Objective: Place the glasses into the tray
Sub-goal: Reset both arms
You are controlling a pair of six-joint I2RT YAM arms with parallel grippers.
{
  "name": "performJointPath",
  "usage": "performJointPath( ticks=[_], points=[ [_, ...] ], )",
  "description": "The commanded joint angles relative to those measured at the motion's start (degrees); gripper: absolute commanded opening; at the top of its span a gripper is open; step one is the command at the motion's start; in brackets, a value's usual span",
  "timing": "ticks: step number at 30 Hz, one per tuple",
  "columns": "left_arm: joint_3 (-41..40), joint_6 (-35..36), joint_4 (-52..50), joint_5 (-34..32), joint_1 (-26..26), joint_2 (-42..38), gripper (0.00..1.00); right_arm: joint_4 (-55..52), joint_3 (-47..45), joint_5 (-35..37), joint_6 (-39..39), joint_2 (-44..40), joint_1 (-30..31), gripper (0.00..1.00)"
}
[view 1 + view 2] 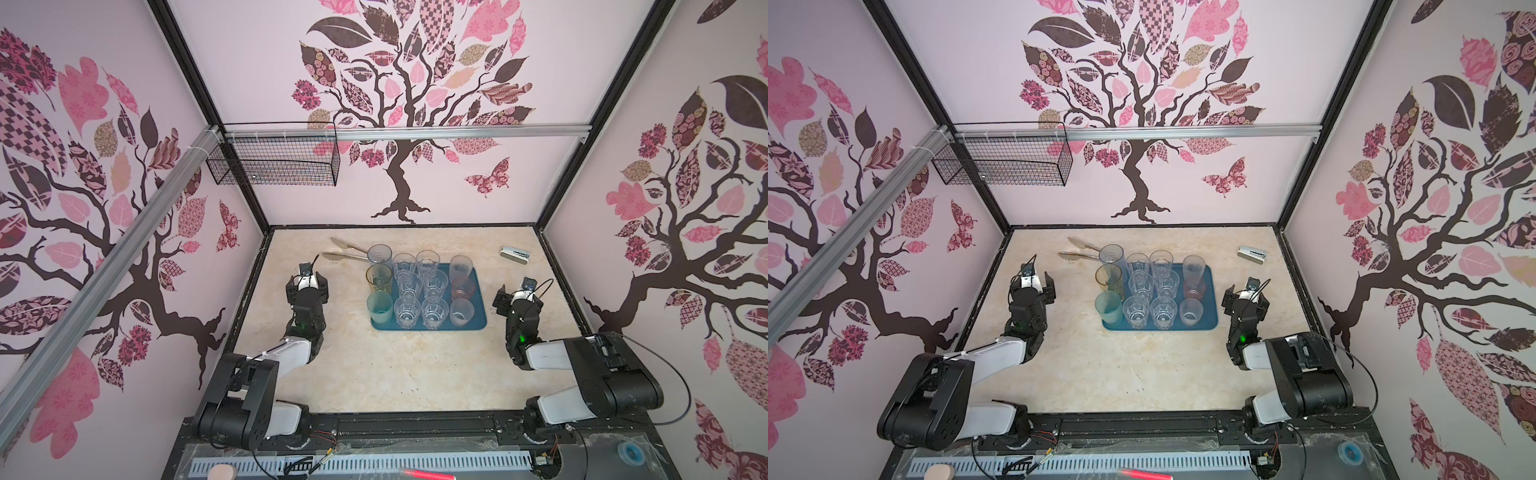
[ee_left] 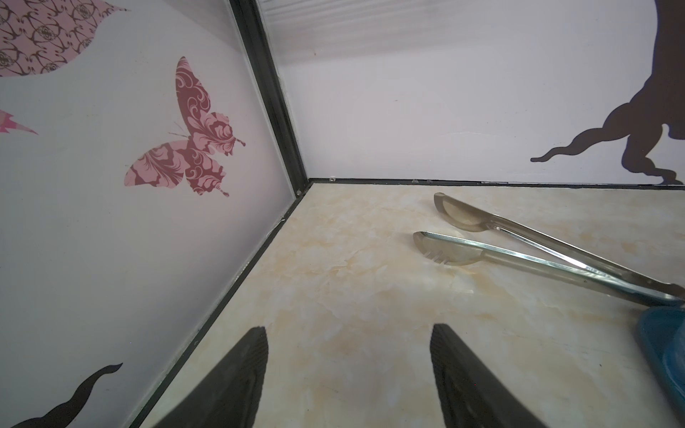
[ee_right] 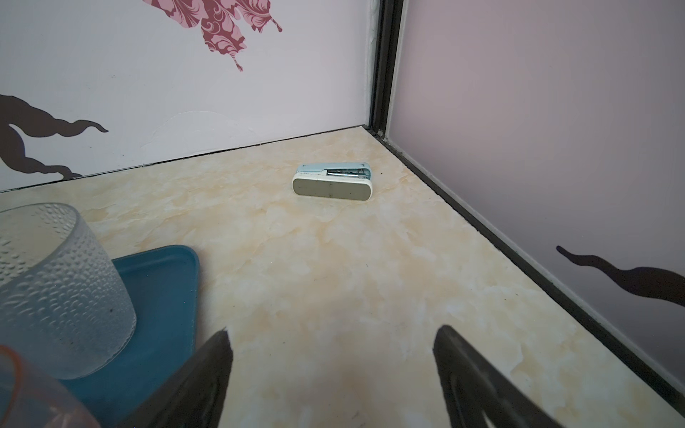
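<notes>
I have two claws, and both are let go and hold nothing. My left claw (image 2: pixel 349 328) hangs over the bare tabletop (image 1: pixel 374 374) near its left edge, with its jaws spread apart. My right claw (image 3: pixel 334 329) hangs near the right edge, and its jaws are wide too.

Between them lies the blue tray (image 1: pixel 480 305). The glasses (image 1: pixel 405 309) stand upright on it, close together, in three rows of four. Six short clear ones fill the middle. Along the tray's left edge stand a green glass (image 1: pixel 379 308) at the near corner, then a yellow glass (image 1: pixel 379 277), then a blue-grey glass (image 1: pixel 379 253). I cannot tell if that far one is fully inside the rim. Along the right edge stand a short frosted glass (image 1: pixel 461 311), a red glass (image 1: pixel 462 289) and a tall frosted glass (image 3: pixel 63 289).

Metal tongs (image 2: pixel 519 241) lie by the tray's far left corner. A white stapler (image 3: pixel 331 183) lies near the tabletop's far right corner, well apart from the tray.
</notes>
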Motion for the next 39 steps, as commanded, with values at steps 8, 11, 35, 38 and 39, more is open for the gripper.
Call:
performJointPath(
  ticks=[8, 11, 35, 38, 39],
  points=[
    [-2.3, -1.5, 1.5, 2.9, 0.4, 3.8, 0.73, 1.5, 2.1, -1.8, -0.9, 1.5, -0.1, 0.95],
    [-3.9, 0.4, 8.0, 4.7, 0.6, 7.7, 0.73, 3.0, 1.2, -2.7, -1.2, 1.4, -0.1, 0.97],
    [-2.0, -6.6, 5.9, 19.2, 10.2, 11.6, 0.73, 4.1, 1.6, -9.4, -0.8, 4.7, -2.5, 0.99],
    [-1.2, -7.7, 4.3, 21.0, 11.6, 11.7, 0.74, 7.0, 1.2, -9.2, -1.2, 5.7, -2.5, 1.00],
    [-1.2, -7.7, 4.3, 20.9, 11.6, 11.7, 0.75, 6.6, 1.2, -9.2, -1.2, 5.6, -2.5, 1.00]
  ],
)
